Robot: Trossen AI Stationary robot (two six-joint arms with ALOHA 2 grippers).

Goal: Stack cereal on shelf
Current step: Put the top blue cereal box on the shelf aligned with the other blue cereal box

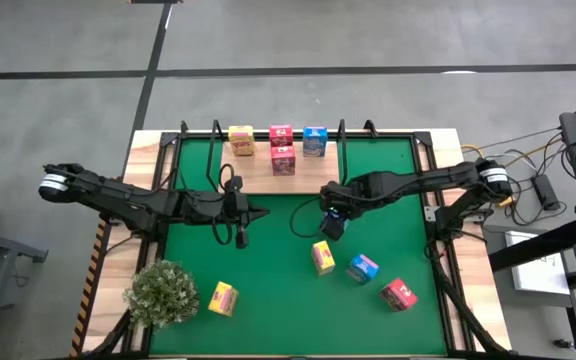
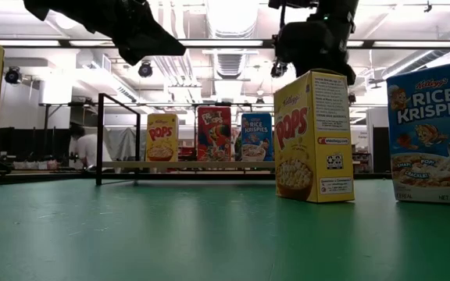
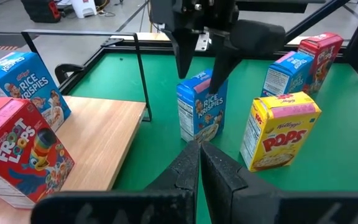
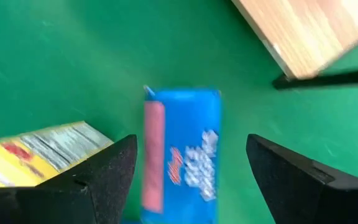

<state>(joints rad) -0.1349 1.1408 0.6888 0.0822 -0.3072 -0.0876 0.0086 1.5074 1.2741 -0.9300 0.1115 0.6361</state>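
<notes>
While the shelf [image 1: 258, 165] sits at the counter's far edge with four cartons, the right gripper [image 1: 332, 224] hangs mid-mat, fingers [image 4: 110, 174] spread wide over an upright blue cereal box [image 3: 202, 114]. Left gripper [image 1: 256, 213] waits nearby, fingers [image 3: 188, 168] pinched shut on nothing.

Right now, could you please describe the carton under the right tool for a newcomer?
On the green mat, find the right tool, open near the middle. Between its fingers stands a blue carton; the nearest carton is yellow, the other loose blue carton farther off.
</notes>
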